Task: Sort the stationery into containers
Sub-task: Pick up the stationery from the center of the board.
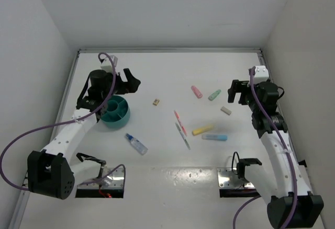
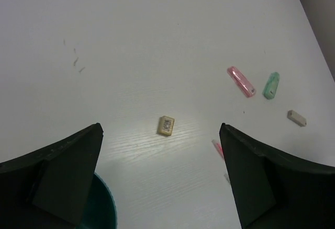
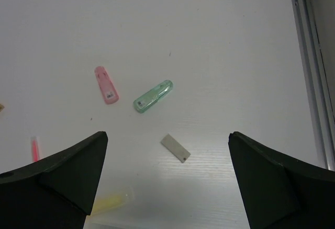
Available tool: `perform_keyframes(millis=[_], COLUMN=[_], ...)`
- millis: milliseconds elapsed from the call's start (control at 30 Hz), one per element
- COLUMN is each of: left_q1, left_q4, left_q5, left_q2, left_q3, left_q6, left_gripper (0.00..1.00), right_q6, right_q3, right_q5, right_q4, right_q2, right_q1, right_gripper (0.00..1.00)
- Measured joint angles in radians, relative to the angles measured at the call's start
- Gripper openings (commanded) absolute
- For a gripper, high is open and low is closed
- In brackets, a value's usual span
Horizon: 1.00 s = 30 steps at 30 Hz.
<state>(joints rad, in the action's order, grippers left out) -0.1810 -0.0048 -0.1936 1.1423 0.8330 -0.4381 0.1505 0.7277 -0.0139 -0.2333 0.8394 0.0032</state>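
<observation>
On the white table (image 1: 172, 72), the stationery (image 1: 202, 129) lies scattered well apart from the teal organiser (image 1: 118, 123), which sits by the left arm. The left gripper (image 1: 132, 81) and right gripper (image 1: 232, 92) both hang spread wide, holding nothing. The right one looks down on the mint marker (image 3: 153, 96) and the small eraser (image 3: 175, 148). I'd worry a finger sets the rounded marker rolling, or the flat eraser skids away.

No wording is legible in any view. A small beige rectangular eraser (image 2: 166, 125), centre of the left wrist frame, bears a dark print too blurred to read. Tiny labels on a pink stubby plastic marker (image 3: 106, 84) and a mint stubby plastic marker (image 3: 153, 96), centre-left of the right wrist frame, are equally unreadable.
</observation>
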Motion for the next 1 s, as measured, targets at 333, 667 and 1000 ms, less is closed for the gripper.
perform_keyframes(millis=[333, 667, 1000], left_q1=[-0.095, -0.258, -0.4], left_q4=[0.014, -0.129, -0.391], left_q5=[-0.054, 0.037, 0.273], left_q2=[0.029, 0.349, 0.705], left_q3=[0.008, 0.233, 0.447], left_q6=[0.046, 0.121, 0.224], left_gripper=[0.61, 0.81, 0.48], right_q6=[-0.126, -0.224, -0.252], right_q3=[-0.031, -0.032, -0.009], right_q5=[-0.086, -0.181, -0.19], right_q4=[-0.015, -0.076, -0.141], right_q2=[0.005, 0.03, 0.101], right_q1=[0.0, 0.003, 0.006], right_gripper=[0.0, 0.0, 0.73])
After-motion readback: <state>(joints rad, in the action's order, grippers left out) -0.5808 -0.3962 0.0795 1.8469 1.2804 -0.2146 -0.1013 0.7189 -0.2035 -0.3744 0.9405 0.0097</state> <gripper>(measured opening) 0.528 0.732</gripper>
